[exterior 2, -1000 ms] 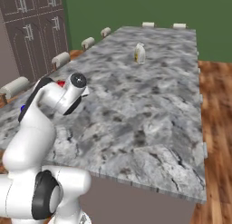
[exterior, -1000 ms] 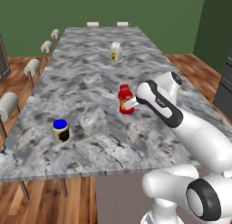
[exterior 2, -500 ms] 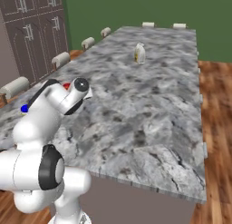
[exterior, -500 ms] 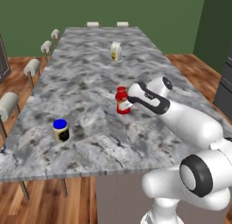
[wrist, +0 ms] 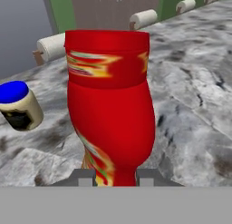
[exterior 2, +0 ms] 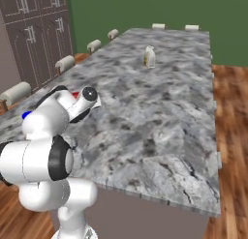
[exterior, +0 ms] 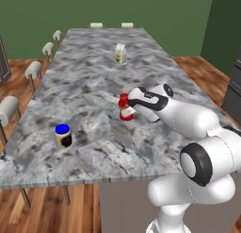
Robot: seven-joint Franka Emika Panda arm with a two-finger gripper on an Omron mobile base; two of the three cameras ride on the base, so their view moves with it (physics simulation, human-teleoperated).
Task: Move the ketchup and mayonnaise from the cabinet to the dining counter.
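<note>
Marbled grey-white stone runs the length of the desk (exterior: 89, 71) before you in the left base view, with green wall behind, wood floor on both sides and round-cushioned stools (exterior: 33, 69) lined along its left edge. Your end effector (exterior: 126, 107) reaches in from the right and is clamped on the ketchup (exterior: 124, 107), a small red bottle held upright above the stone, cap up, at mid-desk toward the near end. Nearer the front-left corner sits the mayonnaise (exterior: 63, 135), a squat cream jar with a bright blue lid, also upright and well apart from the bottle. A small cream carton (exterior: 121, 54) stands far up the desk.

From the right base view, you see the same stone slab (exterior 2: 160, 112) stretching away toward the green wall, a dark tall cupboard (exterior 2: 36, 35) at the left, and wood floor at the right. The arm's white body covers most of the ketchup (exterior 2: 75, 94); a sliver of red shows beside the wrist. A spot of the mayonnaise's blue lid (exterior 2: 26, 115) peeks out behind the arm. The carton (exterior 2: 149, 57) stands far off.

Through the hand view, the ketchup (wrist: 111, 105) looms close: glossy red, waisted body, a yellowish streaked label near one end, its long axis running up the picture. The fingertips (wrist: 85, 178) press its lower part on both sides. The mayonnaise (wrist: 19, 105) sits to its left on the desk (wrist: 190, 109), dark label facing you.
</note>
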